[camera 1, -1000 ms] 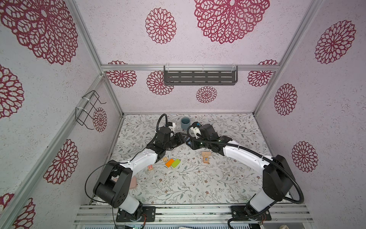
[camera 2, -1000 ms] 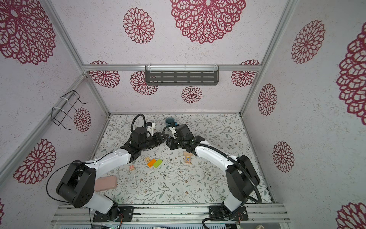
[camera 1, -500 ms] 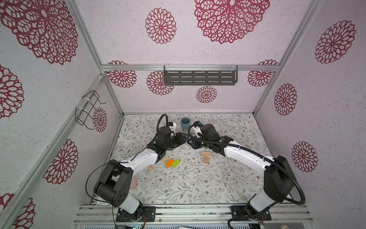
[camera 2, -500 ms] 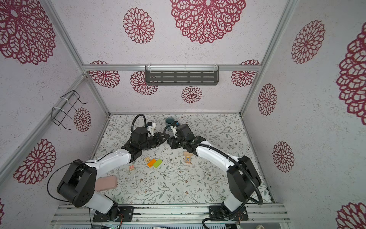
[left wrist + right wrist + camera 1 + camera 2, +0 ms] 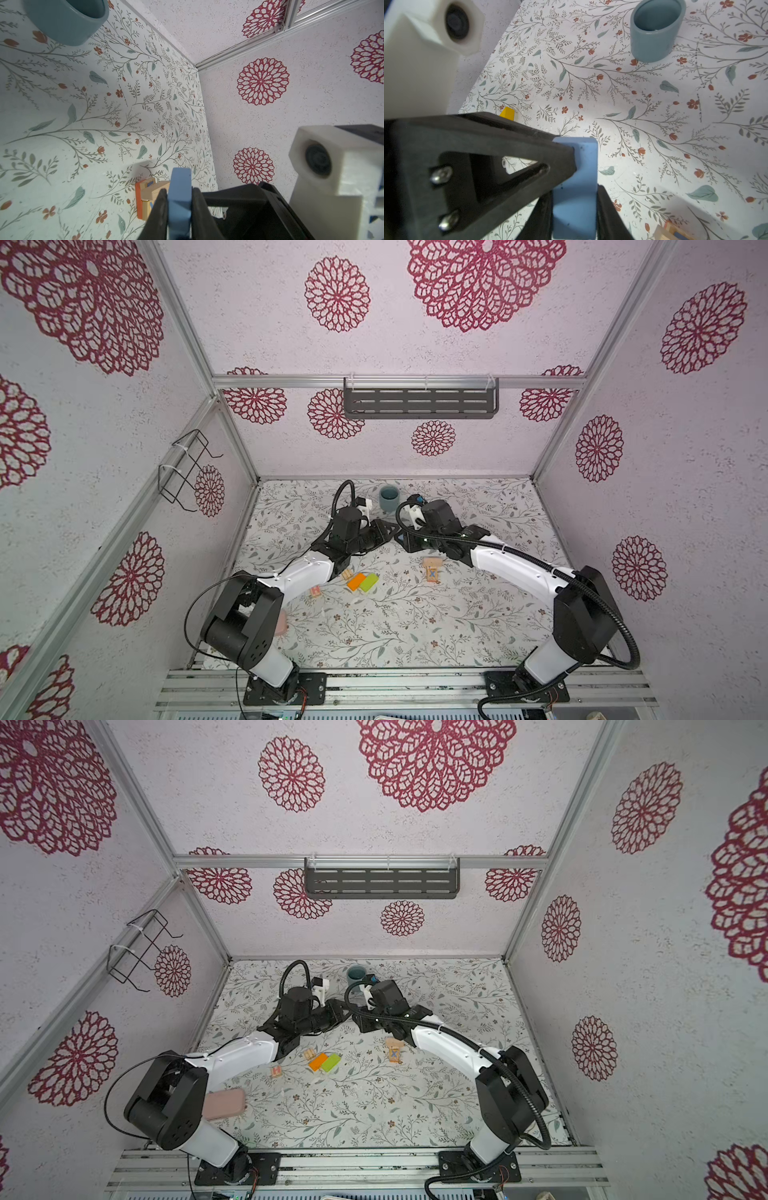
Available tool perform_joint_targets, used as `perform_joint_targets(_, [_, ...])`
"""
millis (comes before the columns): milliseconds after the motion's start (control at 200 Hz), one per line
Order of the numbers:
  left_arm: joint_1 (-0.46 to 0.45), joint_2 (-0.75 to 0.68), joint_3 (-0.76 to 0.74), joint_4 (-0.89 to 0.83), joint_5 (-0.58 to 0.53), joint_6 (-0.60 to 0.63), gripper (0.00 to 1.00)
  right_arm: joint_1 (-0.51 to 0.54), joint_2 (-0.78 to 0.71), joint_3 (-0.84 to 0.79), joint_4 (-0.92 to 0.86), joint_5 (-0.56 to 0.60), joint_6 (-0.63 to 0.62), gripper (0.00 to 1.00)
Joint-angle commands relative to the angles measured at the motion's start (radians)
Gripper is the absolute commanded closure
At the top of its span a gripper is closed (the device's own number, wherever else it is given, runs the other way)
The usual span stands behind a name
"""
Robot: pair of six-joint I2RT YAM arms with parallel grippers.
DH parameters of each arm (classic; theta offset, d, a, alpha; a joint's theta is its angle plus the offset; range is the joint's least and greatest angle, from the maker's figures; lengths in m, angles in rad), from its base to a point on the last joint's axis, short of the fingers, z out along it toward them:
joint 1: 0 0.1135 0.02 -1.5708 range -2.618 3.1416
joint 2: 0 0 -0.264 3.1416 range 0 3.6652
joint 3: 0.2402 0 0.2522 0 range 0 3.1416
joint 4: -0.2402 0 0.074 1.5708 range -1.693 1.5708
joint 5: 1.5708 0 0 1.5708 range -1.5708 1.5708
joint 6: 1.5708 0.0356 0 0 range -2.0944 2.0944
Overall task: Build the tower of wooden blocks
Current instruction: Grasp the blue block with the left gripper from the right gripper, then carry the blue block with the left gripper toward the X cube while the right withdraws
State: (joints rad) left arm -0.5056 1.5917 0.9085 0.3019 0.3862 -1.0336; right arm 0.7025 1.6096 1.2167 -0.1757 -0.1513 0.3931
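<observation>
A blue wood block (image 5: 581, 158) hangs above the middle of the table, held by both grippers at once. In the right wrist view my right gripper (image 5: 574, 193) is shut on its lower part, and a left finger (image 5: 500, 149) presses higher up. The left wrist view shows my left gripper (image 5: 179, 190) shut on the blue block (image 5: 180, 178). In both top views the two grippers meet tip to tip (image 5: 392, 533). The tower (image 5: 432, 570) is a low stack of tan and letter blocks. Orange (image 5: 356, 581) and green (image 5: 368, 583) blocks lie side by side.
A grey-blue cup (image 5: 389, 498) stands at the back middle. A yellow wedge (image 5: 507, 113) lies beyond the left finger. A tan block (image 5: 347, 573) and a letter cube (image 5: 316, 593) lie by the left arm. A pink case (image 5: 224, 1103) lies front left.
My left gripper's jaws have closed onto the blue block that my right gripper holds. Both arms have stayed almost in place.
</observation>
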Motion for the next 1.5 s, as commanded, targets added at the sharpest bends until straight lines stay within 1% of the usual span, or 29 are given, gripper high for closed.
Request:
perform_joint_targets(0, [-0.012,0.008,0.026,0.002,0.006,0.002,0.84,-0.005,-0.044,0.0,0.036,0.012,-0.011,0.7])
perform_joint_targets(125, [-0.012,0.004,0.036,-0.024,-0.002,0.016,0.85,-0.008,-0.045,-0.002,0.035,0.005,-0.02,0.63])
perform_joint_targets(295, [-0.01,-0.012,0.045,-0.062,-0.015,0.039,0.87,-0.009,-0.047,-0.011,0.03,-0.009,-0.054,0.46])
perform_joint_targets(430, [-0.005,-0.025,0.056,-0.089,-0.027,0.052,0.88,-0.01,-0.054,-0.027,0.045,-0.024,-0.068,0.37])
perform_joint_targets(500, [0.001,-0.029,0.079,-0.121,-0.026,0.075,0.88,-0.011,-0.063,-0.034,0.048,-0.024,-0.072,0.33])
perform_joint_targets(565, [0.007,-0.03,0.116,-0.186,-0.025,0.114,0.88,-0.011,-0.079,-0.04,0.048,-0.024,-0.079,0.31])
perform_joint_targets(715, [0.025,-0.014,0.249,-0.392,0.009,0.237,0.87,-0.033,-0.157,-0.082,0.05,-0.033,-0.089,0.29])
perform_joint_targets(806, [0.032,0.003,0.345,-0.543,0.015,0.329,0.87,-0.079,-0.222,-0.138,0.074,-0.06,-0.076,0.28])
perform_joint_targets(911, [0.029,0.033,0.46,-0.704,0.016,0.424,0.87,-0.153,-0.289,-0.207,0.092,-0.108,-0.052,0.27])
perform_joint_targets(1086, [0.014,0.078,0.601,-0.866,0.012,0.554,0.87,-0.317,-0.408,-0.334,0.138,-0.199,-0.005,0.28])
perform_joint_targets(1166, [-0.01,0.111,0.684,-0.957,0.026,0.642,0.85,-0.393,-0.433,-0.391,0.182,-0.265,0.031,0.28])
perform_joint_targets(1281, [-0.069,0.163,0.8,-1.073,0.009,0.772,0.82,-0.477,-0.406,-0.458,0.264,-0.399,0.098,0.29])
perform_joint_targets(1361, [-0.119,0.218,0.899,-1.167,-0.033,0.852,0.81,-0.513,-0.391,-0.495,0.306,-0.438,0.129,0.3])
perform_joint_targets(1491, [-0.2,0.341,1.065,-1.308,-0.117,0.963,0.82,-0.574,-0.391,-0.555,0.384,-0.481,0.194,0.33])
